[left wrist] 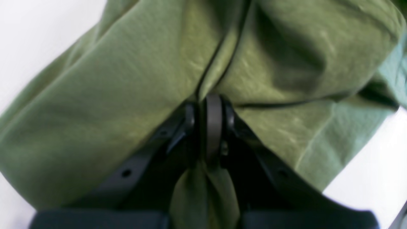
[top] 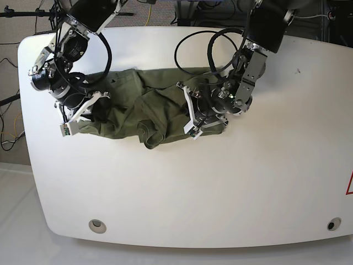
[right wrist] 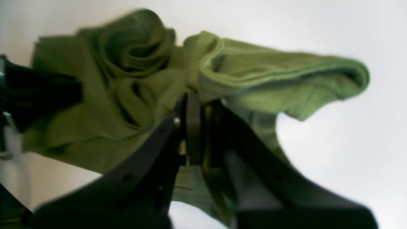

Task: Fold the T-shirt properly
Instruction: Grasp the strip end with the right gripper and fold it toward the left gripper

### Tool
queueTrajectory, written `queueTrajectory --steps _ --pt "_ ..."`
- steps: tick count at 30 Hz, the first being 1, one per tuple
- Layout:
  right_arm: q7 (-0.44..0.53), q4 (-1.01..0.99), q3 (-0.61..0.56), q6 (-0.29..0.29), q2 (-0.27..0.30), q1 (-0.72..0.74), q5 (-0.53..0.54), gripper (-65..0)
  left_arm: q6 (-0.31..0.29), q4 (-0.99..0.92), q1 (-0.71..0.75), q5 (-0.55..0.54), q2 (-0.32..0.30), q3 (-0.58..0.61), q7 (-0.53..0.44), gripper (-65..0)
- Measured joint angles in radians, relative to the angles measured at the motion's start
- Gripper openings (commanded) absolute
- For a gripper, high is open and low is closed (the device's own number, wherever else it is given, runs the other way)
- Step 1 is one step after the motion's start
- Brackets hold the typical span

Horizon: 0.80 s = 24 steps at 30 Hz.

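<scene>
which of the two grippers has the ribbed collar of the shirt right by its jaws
The right gripper. Its wrist view shows the T-shirt's ribbed collar edge curling right past its jaws; the left gripper pinches only plain, flat fabric beside a seam.

So a big white bench (top: 182,193) with rounded corners is filling most of the base view, sitting on a pale floor (top: 14,221). Dark cables (top: 8,138) are trailing along the left edge, and soft even light is washing over everything.
</scene>
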Motion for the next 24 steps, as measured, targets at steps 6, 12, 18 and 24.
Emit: queueTrajectory --steps 6,12,18,24 --pt "0.000 0.000 -0.113 0.000 -0.014 0.000 -0.006 -65.0 0.005 -0.013 -0.001 0.017 0.015 0.020 -0.049 -62.4" --pt "0.022 -0.001 -0.191 0.000 -0.057 0.013 -0.008 -65.0 0.016 -0.016 -0.003 0.028 0.023 0.049 -0.064 -62.4" --pt "0.029 -0.001 -0.249 0.000 -0.100 0.037 -0.073 -65.0 0.017 -0.016 0.001 0.030 0.026 0.054 -0.072 -62.4" --pt "0.038 -0.001 -0.336 0.000 -0.136 0.039 -0.171 -65.0 0.019 -0.016 0.003 0.029 0.027 0.054 -0.074 -62.4"
